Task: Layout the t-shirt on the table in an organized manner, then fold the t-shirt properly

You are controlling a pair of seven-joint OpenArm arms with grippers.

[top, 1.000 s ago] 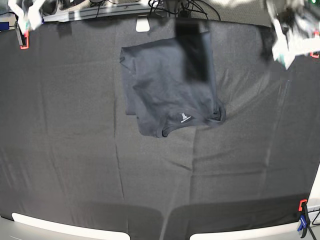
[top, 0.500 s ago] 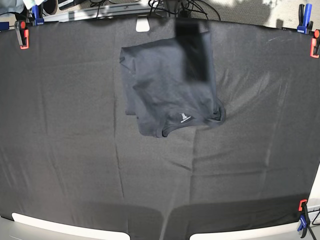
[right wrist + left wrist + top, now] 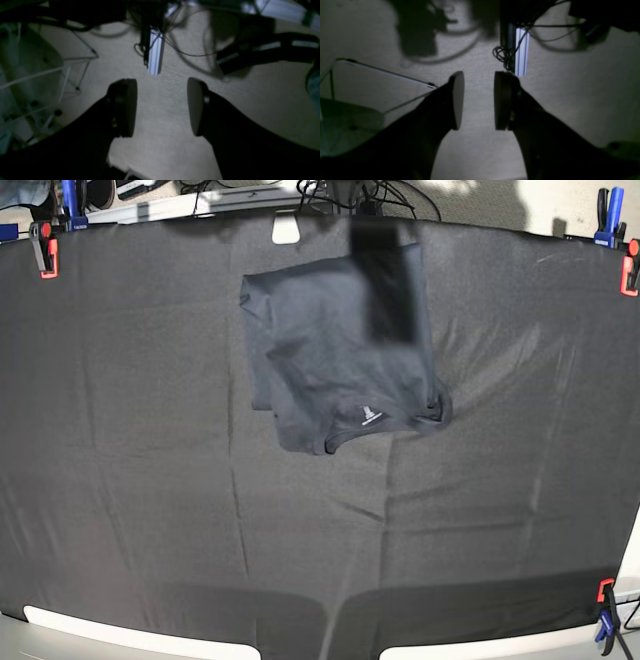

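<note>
Item one: the dark navy-grey soft cotton t-shirt [image 3: 340, 360]. We are finding it in the upper middle of the base view, lying on the desk as a compact, roughly squared bundle. Its neckline, with the small white label [image 3: 369, 416], is pointing toward the lower edge of the frame. The sleeves are looking tucked in, though a bit of cloth is bunching at the bundle's lower right corner and the outline is sitting slightly askew.

Item two: the large wide desk with its black creased fabric surface [image 3: 130, 480]. Red and blue clamps [image 3: 42, 252] are gripping its corners.

Item three: the left pincer [image 3: 478, 100]. We are seeing it released, pads apart with only a narrow gap, grasping nothing and facing pale carpeted floor [image 3: 570, 87] away from the desk.

Item four: the right pincer [image 3: 162, 107]. It is standing wide apart, likewise empty and over the floor, near a pale metal post [image 3: 155, 55] hung with cables.

Progress: we are judging the fold largely done, since the shirt is lying compact and neither arm is showing over the desk. At most, squaring the loose corner is remaining.
</note>
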